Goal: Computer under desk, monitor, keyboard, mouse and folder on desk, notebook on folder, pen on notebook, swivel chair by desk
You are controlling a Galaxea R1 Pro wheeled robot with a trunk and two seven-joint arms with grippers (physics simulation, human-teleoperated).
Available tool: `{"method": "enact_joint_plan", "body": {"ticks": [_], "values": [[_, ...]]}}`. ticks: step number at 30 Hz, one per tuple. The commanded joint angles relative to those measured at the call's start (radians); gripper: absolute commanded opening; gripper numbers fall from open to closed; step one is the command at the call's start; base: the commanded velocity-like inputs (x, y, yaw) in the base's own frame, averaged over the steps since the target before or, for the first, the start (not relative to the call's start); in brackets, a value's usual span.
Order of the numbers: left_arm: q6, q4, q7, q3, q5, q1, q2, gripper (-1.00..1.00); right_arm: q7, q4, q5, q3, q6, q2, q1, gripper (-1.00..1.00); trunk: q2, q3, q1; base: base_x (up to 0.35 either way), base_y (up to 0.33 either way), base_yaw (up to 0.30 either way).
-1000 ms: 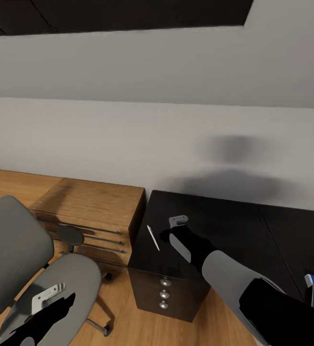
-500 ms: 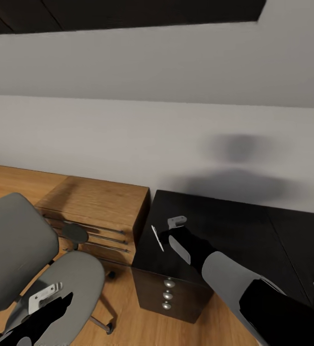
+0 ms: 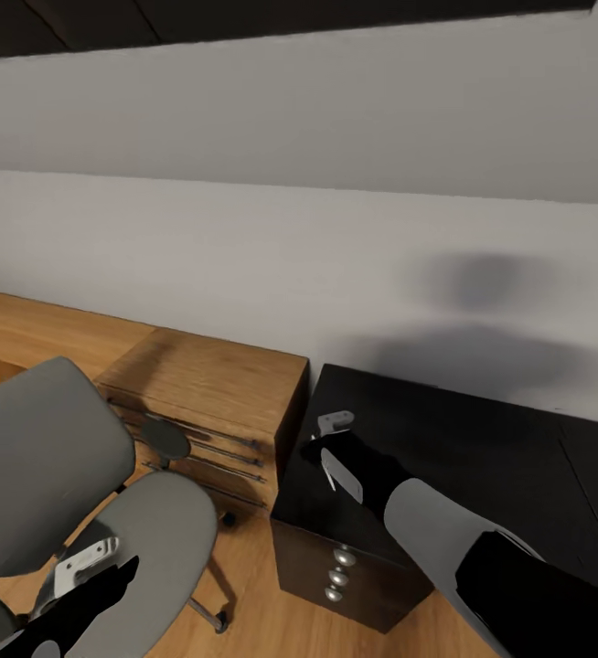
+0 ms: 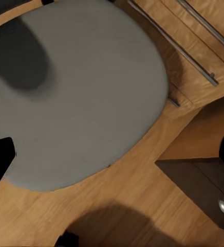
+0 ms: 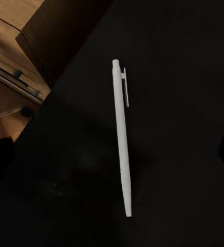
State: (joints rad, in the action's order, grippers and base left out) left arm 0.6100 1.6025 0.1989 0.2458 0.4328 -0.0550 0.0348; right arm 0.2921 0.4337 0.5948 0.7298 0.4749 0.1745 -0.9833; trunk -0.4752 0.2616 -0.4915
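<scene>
The pen (image 5: 122, 139), slim, white and smooth, lay flat on the matte black desk (image 5: 184, 103), its long axis running from the clip end to the tip, roughly along the line of the right tool's (image 5: 112, 159) reach. That tool hung above the pen with its fingers spread wide apart. The left tool (image 4: 112, 154) stood likewise wide apart over the swivel chair's (image 4: 81, 92) rounded grey seat. A wooden cabinet (image 3: 209, 388) with metal handles stood beside the desk.

Grey wall (image 3: 272, 247), wood floor (image 3: 244, 631) (warm-toned), wooden drawer unit (image 3: 212, 402).
</scene>
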Motion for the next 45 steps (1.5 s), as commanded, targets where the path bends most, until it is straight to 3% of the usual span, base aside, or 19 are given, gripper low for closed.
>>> {"method": "enact_joint_plan", "body": {"ticks": [1, 6, 17, 36, 45], "values": [[0.004, 0.002, 0.008, 0.000, 0.011, 0.000, 0.000, 1.00, 0.002, 0.000, 0.010, 0.008, 0.003, 0.000, -0.002, 1.00, -0.002, 0.003, -0.001, 0.087, 0.000, 0.190], [0.004, 0.002, 0.008, 0.000, 0.011, 0.000, 0.000, 1.00, -0.012, 0.000, 0.010, 0.009, 0.003, 0.000, -0.001, 1.00, -0.002, 0.008, -0.001, 0.047, 0.000, 0.190], [0.004, 0.003, 0.008, 0.000, 0.011, 0.000, 0.000, 1.00, -0.022, 0.001, 0.010, 0.054, 0.003, 0.000, -0.002, 1.00, -0.002, 0.016, -0.001, 0.006, 0.000, 0.112], [0.007, 0.015, 0.003, -0.002, 0.016, 0.000, -0.002, 1.00, -0.012, 0.003, 0.012, 0.047, 0.001, 0.000, -0.002, 1.00, -0.002, 0.016, -0.001, 0.090, 0.000, 0.002], [0.005, 0.017, 0.005, -0.004, 0.029, 0.000, -0.002, 1.00, -0.010, 0.001, 0.013, 0.035, 0.008, 0.000, -0.002, 1.00, -0.065, 0.044, -0.035, 0.000, 0.000, 0.000]]}}
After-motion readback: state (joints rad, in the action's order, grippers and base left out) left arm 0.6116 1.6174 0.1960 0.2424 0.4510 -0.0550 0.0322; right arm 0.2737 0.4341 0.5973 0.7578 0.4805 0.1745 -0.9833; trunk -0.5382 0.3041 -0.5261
